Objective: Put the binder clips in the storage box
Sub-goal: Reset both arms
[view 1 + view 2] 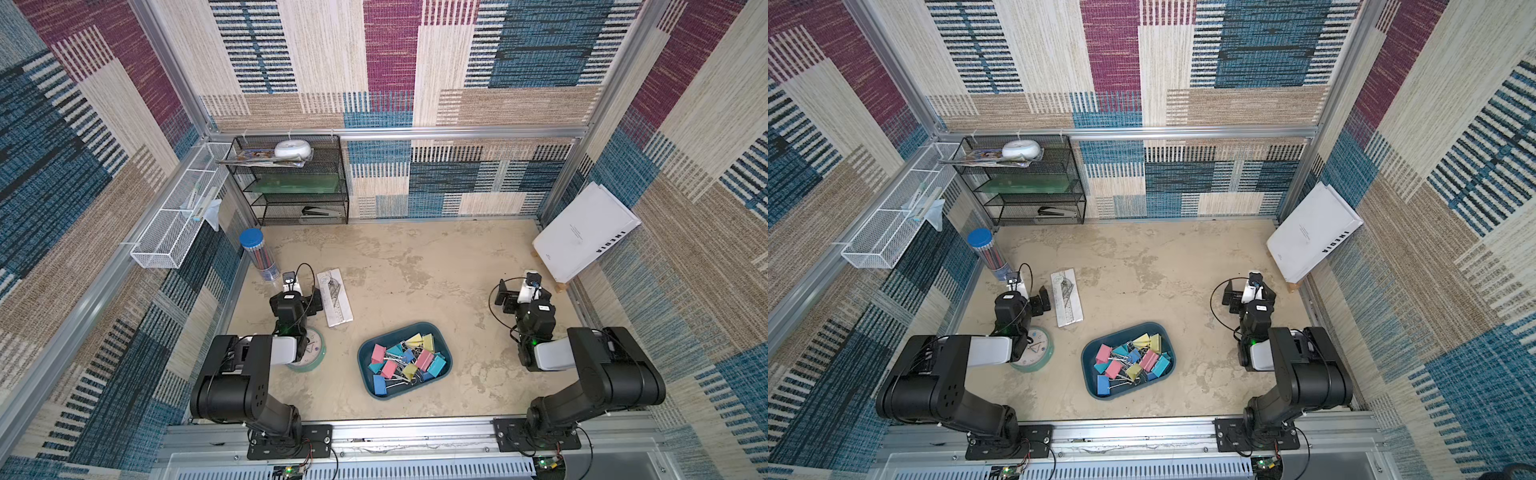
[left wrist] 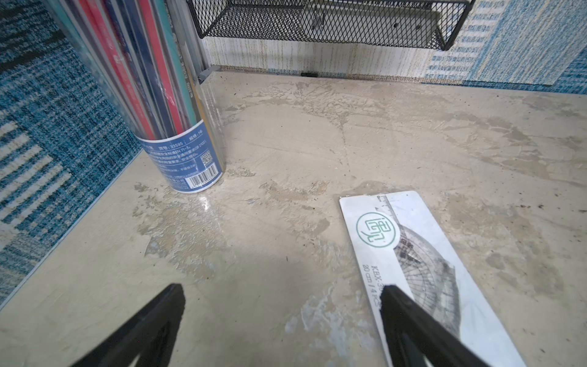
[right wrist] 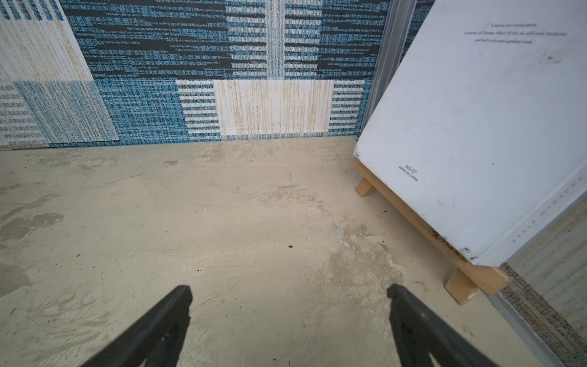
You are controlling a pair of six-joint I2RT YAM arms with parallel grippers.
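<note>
Binder clips (image 1: 405,363) heaped in the storage box (image 1: 360,358), both grippers with jaws apart.

In both top views the dark teal box sits lower centre on the beige tabletop (image 1: 415,266), holding the pink, yellow, teal and blue clips (their wire handles tangled together). The left gripper (image 1: 303,294) is to its upper left, just beside a ruler-set packet (image 1: 334,297). The right gripper (image 1: 525,291) is well apart to its upper right. In the left wrist view, two black fingertips (image 2: 173,295) stand spread wide at the bottom of the frame. The lower-right one overlaps the packet, and a clear tube of pencils (image 2: 178,152) stands at upper left. In the right wrist view, the fingertips (image 3: 182,295) are likewise spread wide over bare table, with a white book (image 3: 476,127) leaning on a wooden stand (image 3: 482,276) at right.
</note>
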